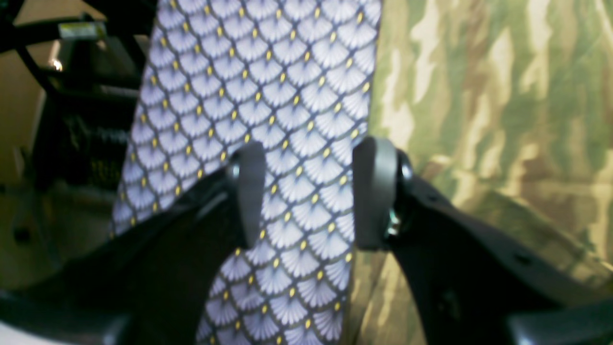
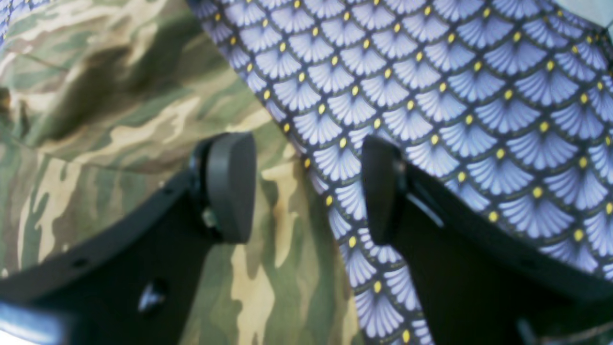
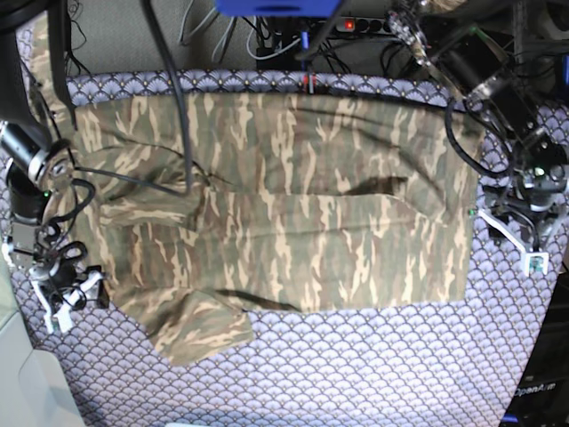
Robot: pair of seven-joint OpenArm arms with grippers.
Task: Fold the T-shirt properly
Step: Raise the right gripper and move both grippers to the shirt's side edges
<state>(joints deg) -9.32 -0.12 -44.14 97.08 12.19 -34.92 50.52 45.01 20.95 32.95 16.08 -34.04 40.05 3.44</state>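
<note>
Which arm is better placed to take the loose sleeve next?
Right, probably. The right pincer hangs open just beside the sleeve spread at the T-shirt corner; the left pincer is open at the opposite straight edge.

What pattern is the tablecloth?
Purple-grey fan scales with yellow dots on the tablecloth; clearest in the right wrist view.

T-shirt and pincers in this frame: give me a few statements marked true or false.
1. The T-shirt lies spread on the patterned tablecloth. True.
2. The left pincer is clamped on cloth. False: its jaws stand apart with only tablecloth showing between them.
3. The right pincer hangs over the shirt's edge, jaws apart. True.
4. The shirt is plain white. False: it is camouflage.
5. One sleeve sticks out at the near edge in the base view. True.
</note>
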